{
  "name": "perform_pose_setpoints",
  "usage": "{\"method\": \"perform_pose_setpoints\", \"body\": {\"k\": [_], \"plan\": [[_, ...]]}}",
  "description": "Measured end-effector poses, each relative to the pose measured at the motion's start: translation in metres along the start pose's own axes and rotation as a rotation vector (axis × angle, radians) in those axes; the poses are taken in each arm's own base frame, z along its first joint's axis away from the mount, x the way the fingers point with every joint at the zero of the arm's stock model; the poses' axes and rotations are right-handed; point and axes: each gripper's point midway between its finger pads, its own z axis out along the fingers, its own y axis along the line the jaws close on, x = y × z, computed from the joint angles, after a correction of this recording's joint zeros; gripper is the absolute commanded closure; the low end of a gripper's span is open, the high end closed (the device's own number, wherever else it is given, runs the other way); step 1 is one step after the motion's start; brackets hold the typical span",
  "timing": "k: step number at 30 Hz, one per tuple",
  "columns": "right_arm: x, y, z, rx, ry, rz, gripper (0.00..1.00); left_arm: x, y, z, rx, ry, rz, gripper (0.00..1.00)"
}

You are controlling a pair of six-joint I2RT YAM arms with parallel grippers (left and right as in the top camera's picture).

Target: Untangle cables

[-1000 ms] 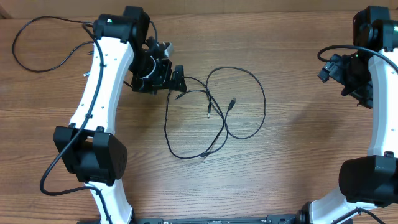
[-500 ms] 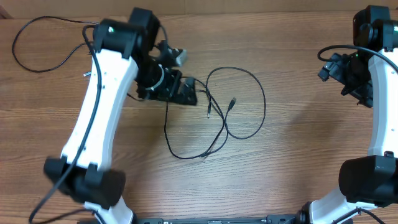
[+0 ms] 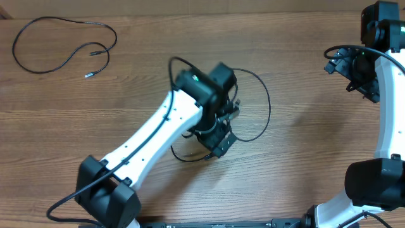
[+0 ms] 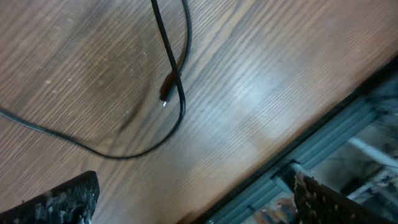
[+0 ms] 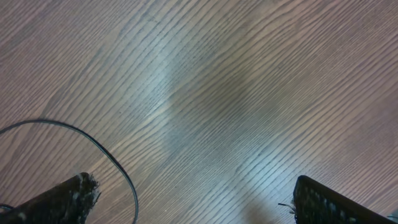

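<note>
Cables (image 3: 268,101) unmoved mid-bench (image 3: 304,158). Left claw (image 3: 223,132), released, has swung from their left end to over them, hiding part. Right claw (image 5: 193,193) released, well clear.

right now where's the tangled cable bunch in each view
Overhead: tangled cables mid-picture, partly under the left arm.
Left wrist: their loop and plug end, upper left of centre.
Right wrist: a black cord arcs lower left; cannot tell whose.
Shared landmark: the wood-grain table.
</note>
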Motion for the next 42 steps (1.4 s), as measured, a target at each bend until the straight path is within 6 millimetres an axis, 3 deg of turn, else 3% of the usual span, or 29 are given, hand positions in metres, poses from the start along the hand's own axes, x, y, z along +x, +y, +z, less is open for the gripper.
{"method": "perform_pose_setpoints", "body": {"k": [3, 7, 13, 19, 22, 25, 31, 34, 37, 42], "plan": [[0.0, 0.0, 0.0, 0.0, 0.001, 0.0, 0.0, 0.005, 0.003, 0.03, -0.022, 0.027, 0.015, 0.03], [0.0, 0.0, 0.0, -0.001, -0.001, 0.001, 0.0, 0.008, 0.014, 0.067, -0.039, 0.025, 0.019, 0.25], [-0.001, 0.001, 0.0, -0.002, -0.003, 0.001, 0.0, 0.017, 0.021, 0.099, -0.049, 0.026, 0.021, 0.29], [-0.001, 0.001, 0.0, -0.002, -0.003, 0.001, 0.0, 0.012, 0.022, 0.103, -0.051, 0.0, 0.025, 0.52], [-0.001, 0.0, 0.0, -0.002, -0.003, 0.001, 0.0, 0.008, 0.023, 0.103, -0.054, -0.016, 0.025, 0.71], [-0.001, 0.001, 0.0, -0.002, -0.003, 0.001, 0.0, 0.007, 0.023, 0.103, -0.056, -0.019, 0.02, 0.96], [-0.001, 0.0, 0.0, -0.002, -0.002, 0.001, 0.0, 0.015, 0.023, 0.101, -0.058, 0.016, -0.015, 0.96], [-0.001, 0.0, 0.0, -0.002, -0.003, 0.001, 0.0, 0.019, 0.021, 0.083, -0.057, 0.053, -0.057, 0.96], [-0.001, 0.0, 0.0, -0.001, -0.003, 0.001, 0.0, 0.002, 0.018, 0.043, -0.057, 0.019, -0.106, 0.96], [-0.001, 0.001, 0.0, -0.003, -0.003, 0.001, 0.0, -0.05, 0.014, -0.07, -0.05, -0.251, -0.198, 0.96]]}}
